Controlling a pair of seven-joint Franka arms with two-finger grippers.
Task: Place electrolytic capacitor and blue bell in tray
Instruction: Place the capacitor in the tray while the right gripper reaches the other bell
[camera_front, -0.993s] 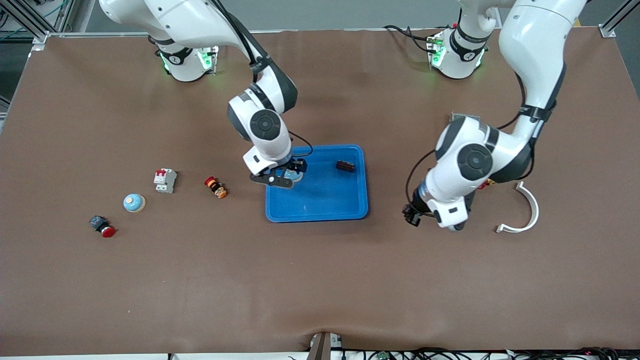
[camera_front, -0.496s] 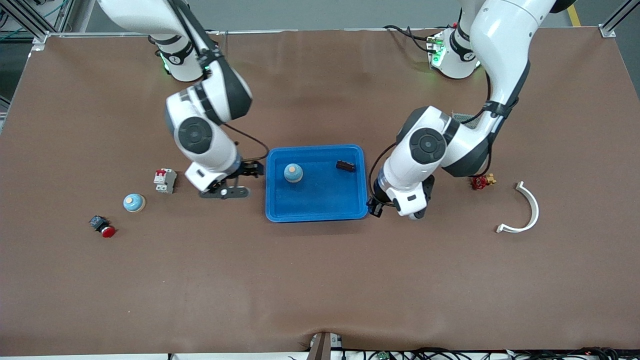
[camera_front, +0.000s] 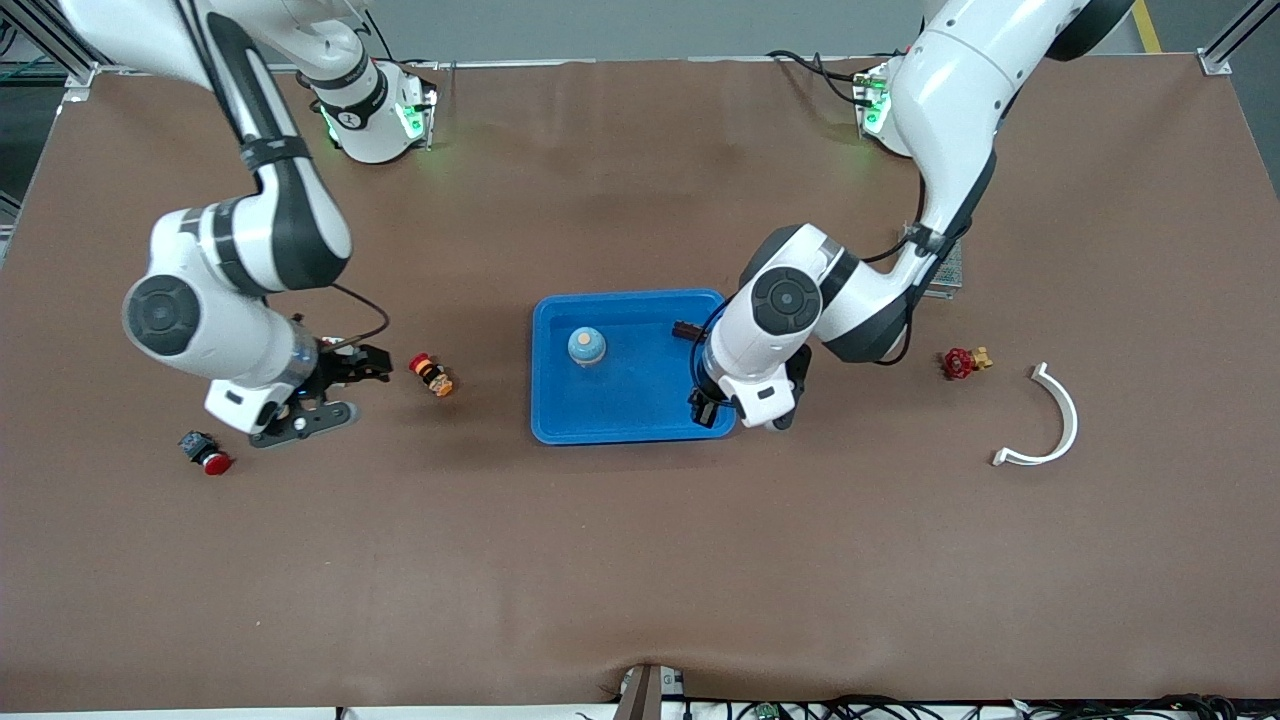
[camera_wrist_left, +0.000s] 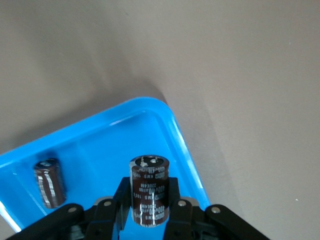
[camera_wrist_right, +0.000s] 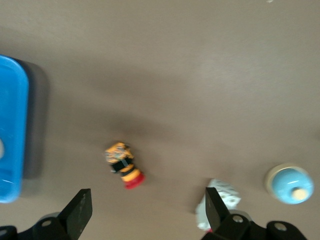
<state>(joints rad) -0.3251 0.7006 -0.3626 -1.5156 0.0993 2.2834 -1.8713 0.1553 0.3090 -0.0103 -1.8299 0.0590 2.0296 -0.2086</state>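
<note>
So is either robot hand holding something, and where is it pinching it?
The left hand pinches an electrolytic capacitor by its sides, over the tray. The right hand holds nothing.

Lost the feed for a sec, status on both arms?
Left gripper shut on capacitor, over tray corner. Right gripper open, over the table near second blue bell. One bell, one capacitor in tray.

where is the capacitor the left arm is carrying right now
The electrolytic capacitor is clamped on its side in the left end effector, over the blue tray at its corner nearest the front camera, toward the left arm's end.
</note>
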